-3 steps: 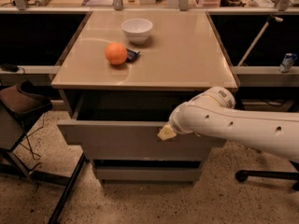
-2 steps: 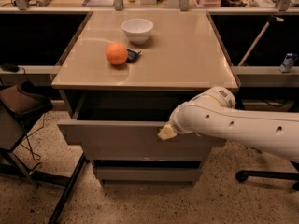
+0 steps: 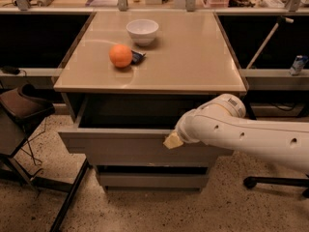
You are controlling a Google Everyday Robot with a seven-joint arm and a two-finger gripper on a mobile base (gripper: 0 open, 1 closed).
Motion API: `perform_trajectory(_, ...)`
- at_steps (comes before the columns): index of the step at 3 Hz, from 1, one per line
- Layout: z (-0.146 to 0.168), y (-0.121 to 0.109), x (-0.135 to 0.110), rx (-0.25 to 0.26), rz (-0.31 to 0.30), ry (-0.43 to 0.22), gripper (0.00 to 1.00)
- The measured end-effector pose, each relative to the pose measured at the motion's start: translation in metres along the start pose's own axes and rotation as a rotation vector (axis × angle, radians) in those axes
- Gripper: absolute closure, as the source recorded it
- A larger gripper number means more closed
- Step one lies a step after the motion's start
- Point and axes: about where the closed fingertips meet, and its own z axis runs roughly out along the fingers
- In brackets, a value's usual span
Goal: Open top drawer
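The top drawer (image 3: 120,149) is a wide grey flat-fronted drawer under the tan countertop. It stands pulled out toward me, with its dark inside showing behind the front panel. My gripper (image 3: 173,141) sits at the upper edge of the drawer front, right of centre, at the end of the white arm (image 3: 241,134) that reaches in from the right. Only a pale tip shows there against the panel.
A lower grey drawer (image 3: 149,180) sits shut beneath. On the countertop (image 3: 193,57) are an orange (image 3: 120,55), a white bowl (image 3: 142,31) and a small dark object (image 3: 137,57). A chair (image 3: 21,108) stands left; a chair base (image 3: 275,182) right.
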Motion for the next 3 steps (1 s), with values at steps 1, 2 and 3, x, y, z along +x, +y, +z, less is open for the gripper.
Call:
perform_trajectory(1, -0.005, 0.012, 0.009, 0.004, 0.002, -0.007, 1.00)
perform_trajectory(2, -0.009, 0.011, 0.008, 0.004, 0.002, -0.007, 1.00)
perform_trajectory(3, -0.016, 0.021, 0.015, 0.004, 0.008, -0.010, 1.00)
